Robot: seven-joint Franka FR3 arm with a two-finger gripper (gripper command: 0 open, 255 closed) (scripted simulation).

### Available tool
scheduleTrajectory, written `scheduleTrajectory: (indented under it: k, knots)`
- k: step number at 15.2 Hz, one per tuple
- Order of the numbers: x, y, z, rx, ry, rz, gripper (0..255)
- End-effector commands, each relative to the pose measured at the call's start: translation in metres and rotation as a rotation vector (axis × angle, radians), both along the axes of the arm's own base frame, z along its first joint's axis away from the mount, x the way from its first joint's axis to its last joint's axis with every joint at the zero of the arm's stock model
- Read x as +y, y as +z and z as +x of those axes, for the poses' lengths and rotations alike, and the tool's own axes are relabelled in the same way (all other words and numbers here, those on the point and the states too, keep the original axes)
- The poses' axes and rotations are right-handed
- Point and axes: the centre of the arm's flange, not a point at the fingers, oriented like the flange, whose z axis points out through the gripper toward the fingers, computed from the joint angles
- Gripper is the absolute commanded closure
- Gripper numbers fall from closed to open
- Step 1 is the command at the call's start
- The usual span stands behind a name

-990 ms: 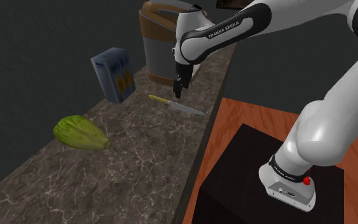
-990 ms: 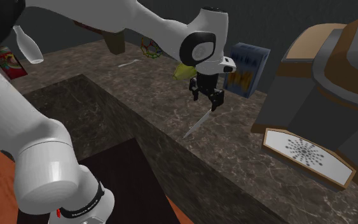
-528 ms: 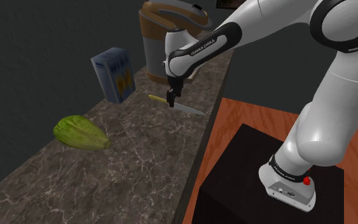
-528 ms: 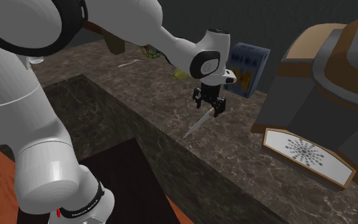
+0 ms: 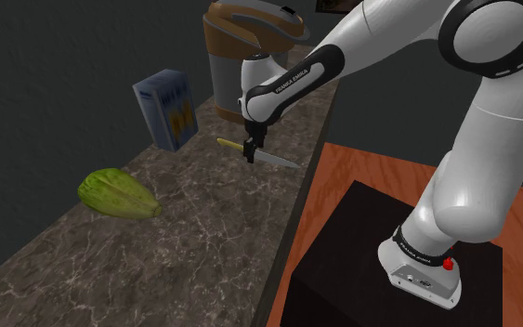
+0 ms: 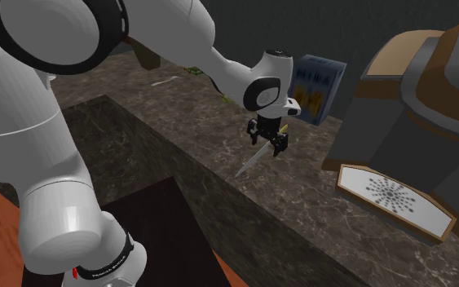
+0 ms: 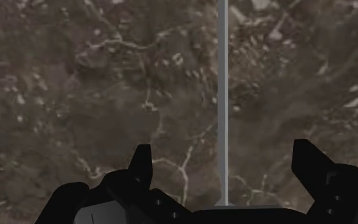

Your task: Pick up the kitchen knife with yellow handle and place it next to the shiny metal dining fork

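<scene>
The knife (image 5: 273, 159), with a yellow handle (image 5: 227, 143) and a thin grey blade, lies flat on the dark marble counter (image 5: 194, 232). My gripper (image 5: 249, 154) is low over it where the handle meets the blade, open. In the wrist view the blade (image 7: 222, 76) runs straight away from the gripper (image 7: 222, 153), between its two separated fingers (image 7: 142, 159), which do not touch it. The second exterior view has the gripper (image 6: 268, 146) just above the blade (image 6: 248, 163). A thin shiny utensil (image 6: 170, 80), apparently the fork, lies far off on the counter.
A blue box (image 5: 166, 110) and a tall brown-and-grey appliance (image 5: 241, 56) stand behind the knife. A green oblong vegetable (image 5: 118, 193) lies further along the counter. The counter's edge (image 5: 287, 232) drops beside the black stand (image 5: 389, 269).
The gripper has dropped and shifted toward the shoulder view's left, from above the blade down to straddle the knife. The knife has not moved.
</scene>
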Motion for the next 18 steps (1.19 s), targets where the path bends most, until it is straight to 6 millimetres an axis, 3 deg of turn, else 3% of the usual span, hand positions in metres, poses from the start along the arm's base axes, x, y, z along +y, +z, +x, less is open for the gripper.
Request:
scheduleTrajectory:
  k: [1,5,6,15,18]
  knots:
    - [0.000,0.000,0.000,0.000,0.000,0.000,0]
    - [0.000,0.000,0.000,0.000,0.000,0.000,0]
    - [0.000,0.000,0.000,0.000,0.000,0.000,255]
    - [0.000,0.000,0.000,0.000,0.000,0.000,255]
    - [0.000,0.016,0.000,0.000,0.000,0.000,255]
